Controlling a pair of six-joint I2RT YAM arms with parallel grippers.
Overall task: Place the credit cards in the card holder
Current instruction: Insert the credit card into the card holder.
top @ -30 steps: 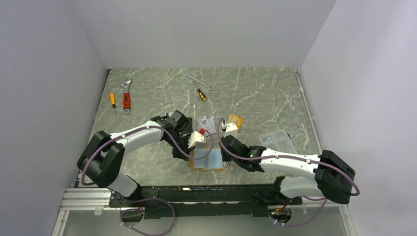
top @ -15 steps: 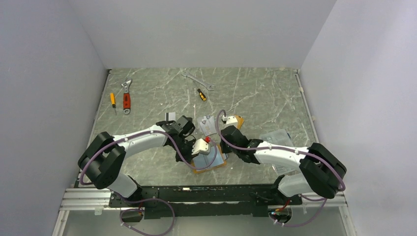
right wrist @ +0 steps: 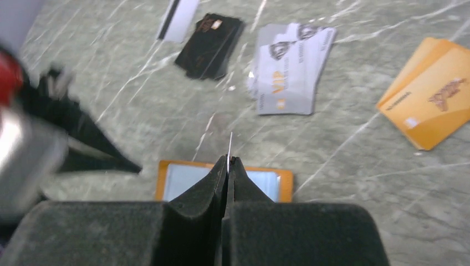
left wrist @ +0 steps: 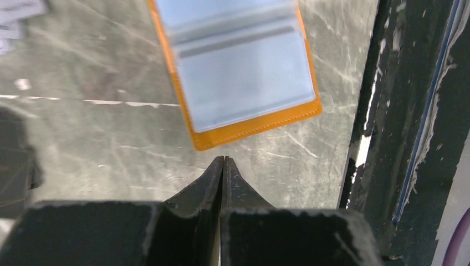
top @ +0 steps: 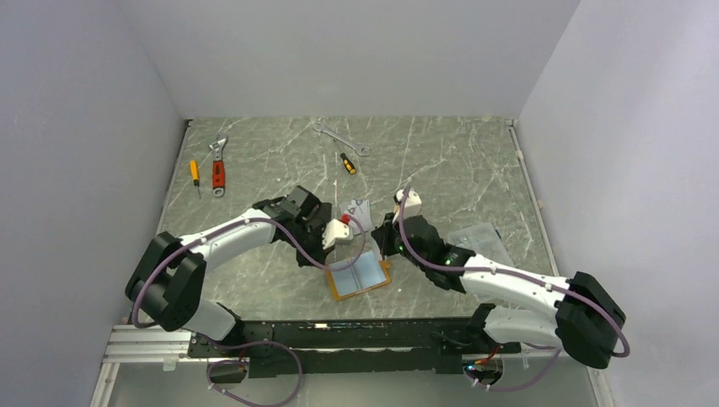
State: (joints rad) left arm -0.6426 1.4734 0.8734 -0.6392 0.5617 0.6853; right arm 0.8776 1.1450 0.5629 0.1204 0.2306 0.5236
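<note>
Your right pincer [right wrist: 228, 162] is clamped tight on 1 thin card [right wrist: 230, 142], seen edge-on as a pale sliver sticking out past the tips; you can't tell its colour. Just past those tips the card holder [right wrist: 285, 187] lies open and flat on the surface [top: 458, 170], clear pockets up, orange rim showing. Your left pincer [left wrist: 223, 162] is fully closed with nothing in it, tips just short of the holder's near corner, not touching. The holder sits between the 2 pincers, near the arm-side edge of the surface. Further out: silver cards [right wrist: 291, 69] in a loose fanned pile, orange cards [right wrist: 438, 91] stacked to their right, both apart from the holder, and a black card [right wrist: 210, 44] left of the silver ones. On the far side of the surface: spanner [top: 341, 137], small screwdriver [top: 348, 163], red-handled adjustable wrench [top: 218, 167]. A clear plastic box [top: 480, 241] lies right of the right pincer.
</note>
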